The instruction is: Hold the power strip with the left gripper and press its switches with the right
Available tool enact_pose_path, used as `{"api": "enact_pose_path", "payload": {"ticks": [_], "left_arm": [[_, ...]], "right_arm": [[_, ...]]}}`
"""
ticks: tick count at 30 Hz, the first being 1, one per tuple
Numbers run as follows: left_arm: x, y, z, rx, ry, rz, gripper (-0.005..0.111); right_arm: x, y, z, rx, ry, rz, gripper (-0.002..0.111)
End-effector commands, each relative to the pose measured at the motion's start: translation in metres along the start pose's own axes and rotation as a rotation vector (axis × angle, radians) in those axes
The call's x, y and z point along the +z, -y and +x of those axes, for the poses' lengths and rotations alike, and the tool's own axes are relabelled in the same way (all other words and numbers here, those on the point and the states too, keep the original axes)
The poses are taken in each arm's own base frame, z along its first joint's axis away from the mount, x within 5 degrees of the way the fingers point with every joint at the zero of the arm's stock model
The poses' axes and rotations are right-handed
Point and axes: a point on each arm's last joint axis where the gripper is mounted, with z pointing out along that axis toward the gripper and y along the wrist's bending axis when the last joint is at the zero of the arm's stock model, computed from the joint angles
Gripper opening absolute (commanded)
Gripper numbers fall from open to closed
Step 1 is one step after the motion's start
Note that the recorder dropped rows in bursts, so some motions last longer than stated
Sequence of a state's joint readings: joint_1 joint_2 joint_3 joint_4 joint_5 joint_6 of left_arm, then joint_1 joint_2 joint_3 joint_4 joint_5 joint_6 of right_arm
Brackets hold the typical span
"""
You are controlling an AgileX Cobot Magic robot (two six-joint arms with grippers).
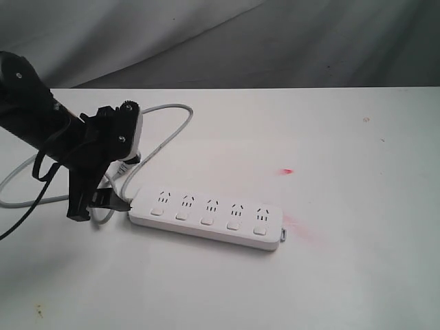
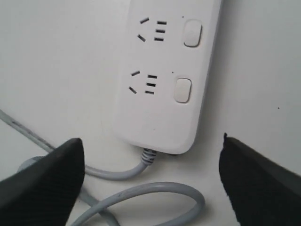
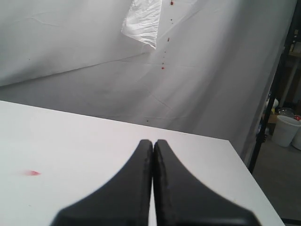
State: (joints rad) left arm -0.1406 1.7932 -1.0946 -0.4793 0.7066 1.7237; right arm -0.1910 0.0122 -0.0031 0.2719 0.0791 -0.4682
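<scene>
Evidently the left gripper (image 1: 96, 204) stood spread astride the cord end of the power strip (image 1: 206, 214), seemingly not touching it, poised to pin it against a shove. The right gripper (image 3: 153, 143), pressed together into one blunt tip for the switches (image 1: 207, 221), faced elsewhere across the white, red-smudged table (image 1: 344, 275) toward grey draped cloth (image 1: 275, 41)

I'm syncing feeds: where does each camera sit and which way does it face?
Exterior: off the arms, looking down across the table at the power strip; left gripper shows at left.
Left wrist: looks down between its open fingers at the strip's cord end.
Right wrist: faces over the table toward a grey backdrop, right gripper shut.
Shared: exterior and left wrist both show the cord.
</scene>
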Motion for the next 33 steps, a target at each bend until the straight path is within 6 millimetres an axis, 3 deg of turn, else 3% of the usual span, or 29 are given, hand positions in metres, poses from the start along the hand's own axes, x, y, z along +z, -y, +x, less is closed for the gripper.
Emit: {"api": "enact_pose_path", "payload": {"ticks": [1,19,33], "left_arm": [[0.011,0.000,0.004,0.025,-0.001,0.031,0.075],[0.044,-0.022,0.006,0.068,0.028,0.112,0.075],[0.065,-0.021,0.013,0.045,0.015,0.144,0.075]], "right_arm": [[0.000,0.000,0.001,-0.002,0.002,0.008,0.000],[0.000,0.000,0.001,-0.002,0.002,0.008,0.000],[0.000,0.000,0.001,-0.002,0.002,0.008,0.000]]}}
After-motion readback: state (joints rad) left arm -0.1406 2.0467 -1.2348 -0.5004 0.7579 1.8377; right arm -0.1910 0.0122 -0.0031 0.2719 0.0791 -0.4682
